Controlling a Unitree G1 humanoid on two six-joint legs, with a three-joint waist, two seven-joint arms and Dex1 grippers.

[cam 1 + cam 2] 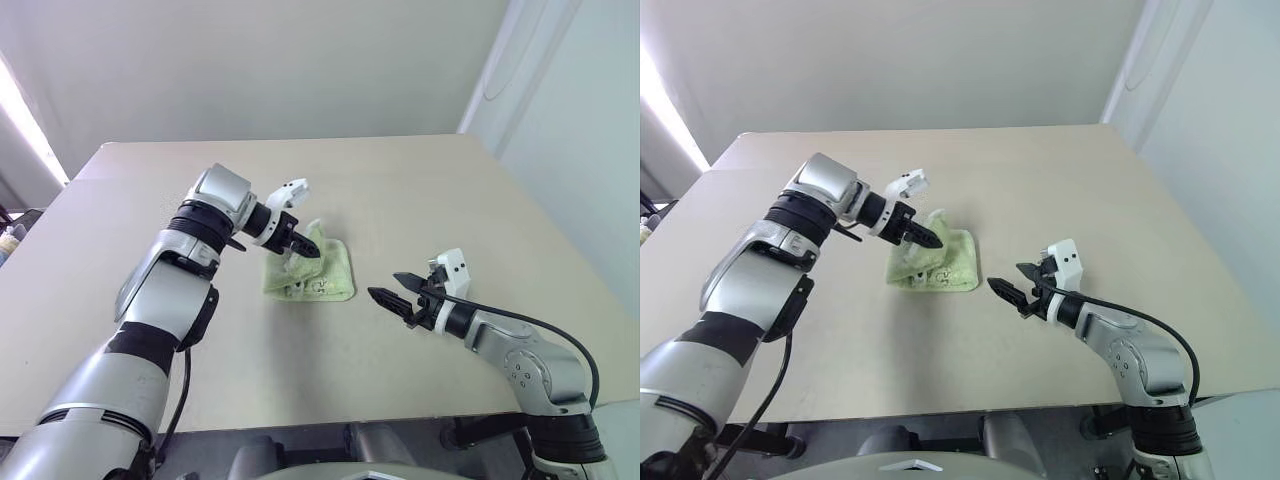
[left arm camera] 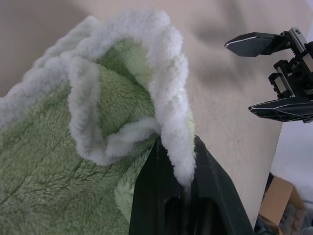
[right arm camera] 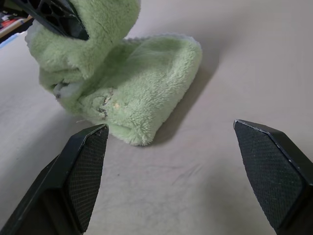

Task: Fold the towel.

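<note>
Pinching towel (image 1: 318, 268) edge, left pincer (image 1: 308, 248) angled downward

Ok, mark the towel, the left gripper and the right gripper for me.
towel (image 1: 322, 278): left eye view, flat folded part lying on the table.
left gripper (image 1: 306, 247): left eye view, tips of the shut jaws pinching the towel's raised edge.
right gripper (image 1: 393, 286): left eye view, gap between the open jaws.
</note>
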